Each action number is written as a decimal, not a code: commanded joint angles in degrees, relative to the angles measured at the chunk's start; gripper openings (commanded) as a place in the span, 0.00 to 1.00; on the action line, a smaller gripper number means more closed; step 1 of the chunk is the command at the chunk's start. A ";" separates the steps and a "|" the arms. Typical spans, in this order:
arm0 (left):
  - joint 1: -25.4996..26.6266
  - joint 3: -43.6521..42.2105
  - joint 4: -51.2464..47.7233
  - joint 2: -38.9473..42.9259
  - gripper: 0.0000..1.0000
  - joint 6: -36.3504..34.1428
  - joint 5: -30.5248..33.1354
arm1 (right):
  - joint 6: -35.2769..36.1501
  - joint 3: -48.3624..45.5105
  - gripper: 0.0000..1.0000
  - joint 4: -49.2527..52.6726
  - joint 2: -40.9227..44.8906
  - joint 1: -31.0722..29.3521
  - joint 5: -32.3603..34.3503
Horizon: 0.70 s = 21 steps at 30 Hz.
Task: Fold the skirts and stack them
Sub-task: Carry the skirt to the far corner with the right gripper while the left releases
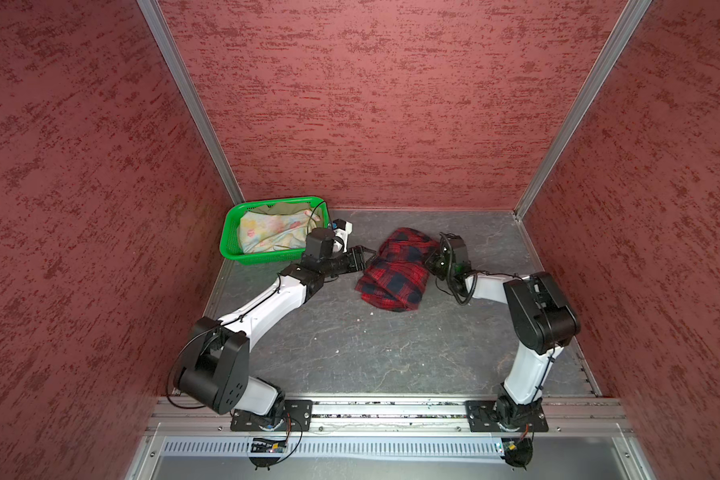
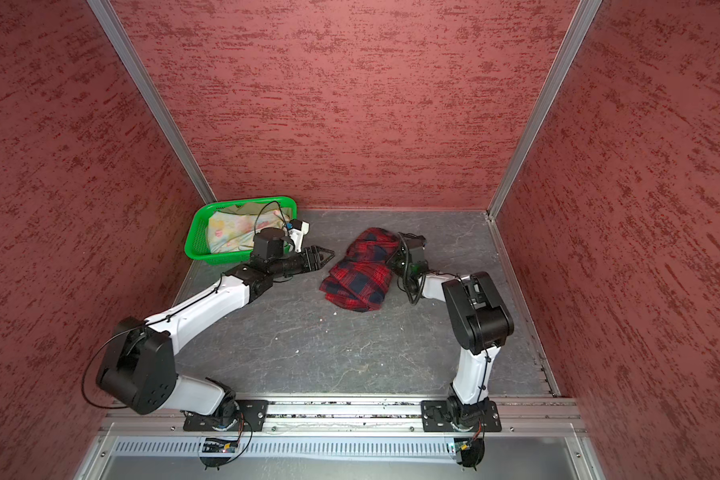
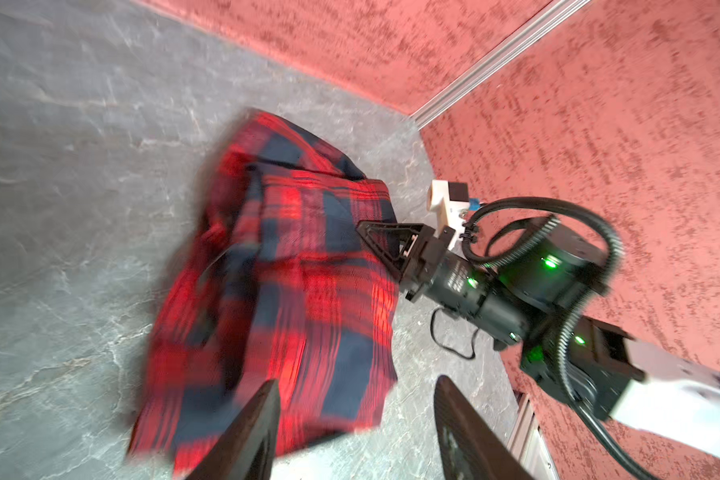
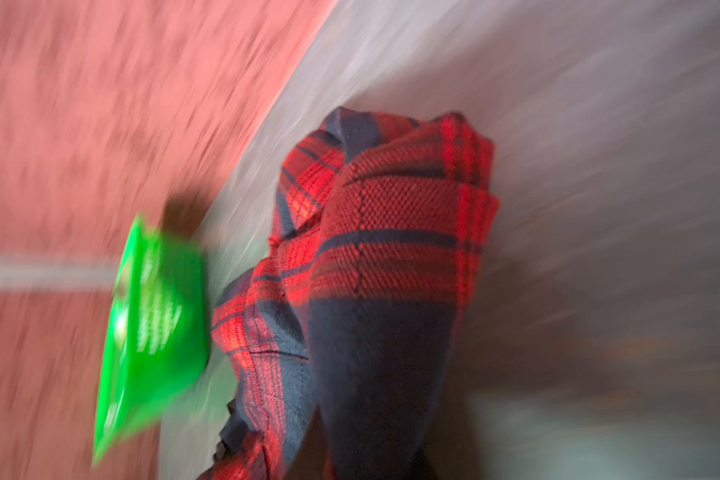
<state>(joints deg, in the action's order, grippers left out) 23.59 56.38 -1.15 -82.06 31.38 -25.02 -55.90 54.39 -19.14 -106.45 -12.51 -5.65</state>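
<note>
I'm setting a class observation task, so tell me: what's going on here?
The right pincer is shut on an edge of the crumpled red-and-navy plaid cloth skirt, which lies on the grey table. The left pincer hangs open just beside it, holding nothing. The pastel floral cloth skirt and the olive-khaki skirt lie in the green perforated plastic basket. Nothing is stacked yet.

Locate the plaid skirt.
In both top views the plaid skirt lies on the table right of the green basket, between the left end effector and right end effector.
</note>
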 commanded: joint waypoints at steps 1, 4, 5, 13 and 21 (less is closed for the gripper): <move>-0.50 -2.09 -2.59 1.52 0.60 0.52 1.37 | -6.52 0.68 0.00 -0.02 1.99 6.23 9.10; -0.50 -2.67 -3.02 2.21 0.60 0.84 1.56 | -9.91 1.66 0.00 -1.78 1.37 10.83 13.09; -0.49 -2.82 -3.14 2.31 0.60 1.00 1.46 | -11.58 2.43 0.00 -1.70 0.78 12.30 13.92; -0.49 -3.10 -4.27 3.55 0.60 1.52 1.90 | -22.85 10.12 0.00 0.95 -5.78 18.44 20.36; -1.20 -1.83 -7.31 5.52 0.61 1.26 2.95 | -33.97 20.38 0.00 8.88 -14.28 19.11 20.93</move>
<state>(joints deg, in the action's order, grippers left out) 23.16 53.25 -6.63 -78.26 32.75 -23.07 -80.95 71.72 -13.63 -119.55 6.55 12.51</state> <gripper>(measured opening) 0.604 0.153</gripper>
